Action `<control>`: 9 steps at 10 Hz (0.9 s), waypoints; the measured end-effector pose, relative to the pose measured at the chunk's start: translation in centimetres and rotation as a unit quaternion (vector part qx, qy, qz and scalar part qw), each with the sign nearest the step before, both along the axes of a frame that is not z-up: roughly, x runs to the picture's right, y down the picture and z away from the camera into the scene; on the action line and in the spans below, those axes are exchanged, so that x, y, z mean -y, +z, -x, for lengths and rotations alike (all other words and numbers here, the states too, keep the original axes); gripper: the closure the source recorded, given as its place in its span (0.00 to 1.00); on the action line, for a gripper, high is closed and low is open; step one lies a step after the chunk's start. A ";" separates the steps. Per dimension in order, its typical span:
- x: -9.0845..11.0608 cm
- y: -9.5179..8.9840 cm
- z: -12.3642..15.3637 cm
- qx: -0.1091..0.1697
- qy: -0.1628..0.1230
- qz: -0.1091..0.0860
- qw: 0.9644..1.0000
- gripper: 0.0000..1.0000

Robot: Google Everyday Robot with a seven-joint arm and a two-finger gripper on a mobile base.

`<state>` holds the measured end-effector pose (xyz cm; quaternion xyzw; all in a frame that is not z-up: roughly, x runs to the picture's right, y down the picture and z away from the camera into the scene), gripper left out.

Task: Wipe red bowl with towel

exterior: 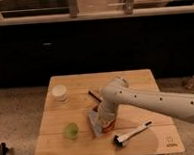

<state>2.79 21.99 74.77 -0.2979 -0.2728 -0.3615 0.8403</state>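
Over the red bowl [110,124] at mid-tabletop [141,84], the pincer [104,116] grips the towel [95,125], its long axis trailing toward the near edge.

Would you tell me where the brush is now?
In the camera view, the brush lies front-right on the table, right of the red bowl, where the gripper is.

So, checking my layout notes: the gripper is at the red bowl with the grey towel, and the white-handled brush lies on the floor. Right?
Not quite. The camera view shows the white-handled black-bristled brush lying on the wooden table, not the floor. The gripper is indeed at the round red bowl with the grey towel.
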 end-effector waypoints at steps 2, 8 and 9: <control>-0.2 0.3 -2.2 -0.017 0.022 0.005 1.000 1.00; 2.2 1.9 -6.2 -0.057 0.058 0.002 0.997 1.00; 3.2 2.4 -6.3 -0.059 0.058 -0.001 0.997 1.00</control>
